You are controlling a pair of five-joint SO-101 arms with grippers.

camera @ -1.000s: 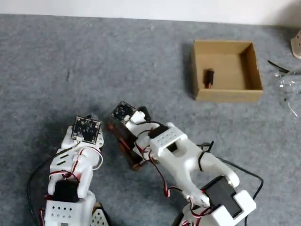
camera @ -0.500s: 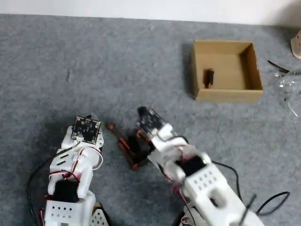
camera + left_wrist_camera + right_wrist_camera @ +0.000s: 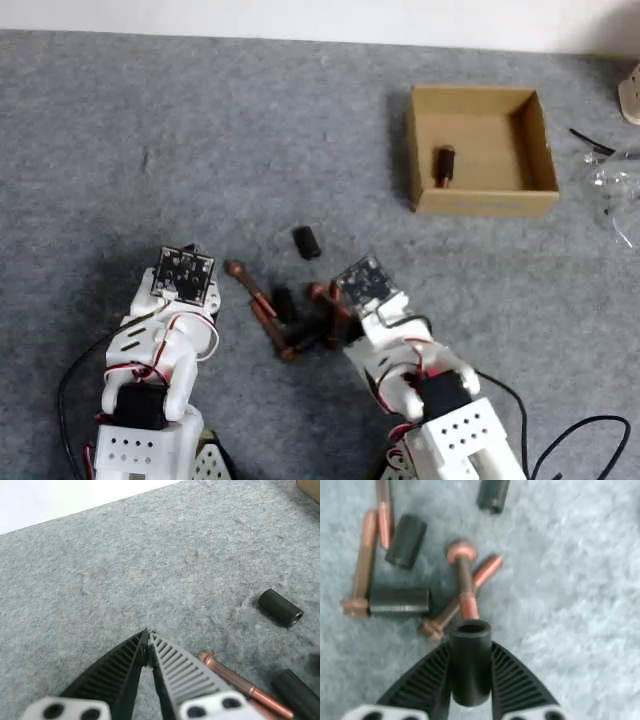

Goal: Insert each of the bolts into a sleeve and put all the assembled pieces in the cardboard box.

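Here the right tool (image 3: 470, 647) pinches a black cylindrical sleeve (image 3: 469, 672). Its open mouth faces the tip of a copper flanged bolt (image 3: 465, 582) lying on the grey felt surface (image 3: 200, 120) among other bolts and sleeves. The left tool (image 3: 148, 632) hangs nearby, pressed together and empty. To seat it well, I judge the bore should line up with the shank and slide straight along it, with the head braced so the bolt cannot skid. The brown cardboard box (image 3: 485, 203), well apart, holds one assembled piece (image 3: 443, 165).
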